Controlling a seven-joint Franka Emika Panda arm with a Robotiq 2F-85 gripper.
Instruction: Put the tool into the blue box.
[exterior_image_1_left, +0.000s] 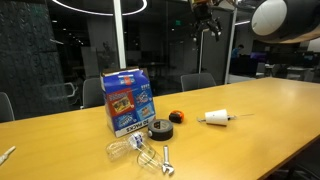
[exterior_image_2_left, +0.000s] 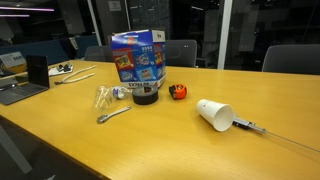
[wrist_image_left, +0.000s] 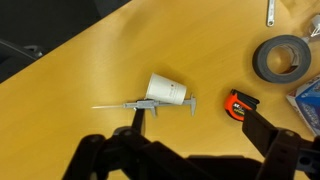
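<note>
While the pincer (exterior_image_1_left: 207, 30) hangs high above the worktop (exterior_image_1_left: 265, 115), well apart from the blue box (exterior_image_1_left: 127, 100), the wrist view shows its jaws spread wide with nothing between them. The tool (exterior_image_2_left: 113, 116) lies flat on the worktop near the foot of the blue box, outside it. A black tape roll (exterior_image_1_left: 160, 129) sits just beside the box, and a white cup (exterior_image_2_left: 215, 113) lies on its side farther from it.
</note>
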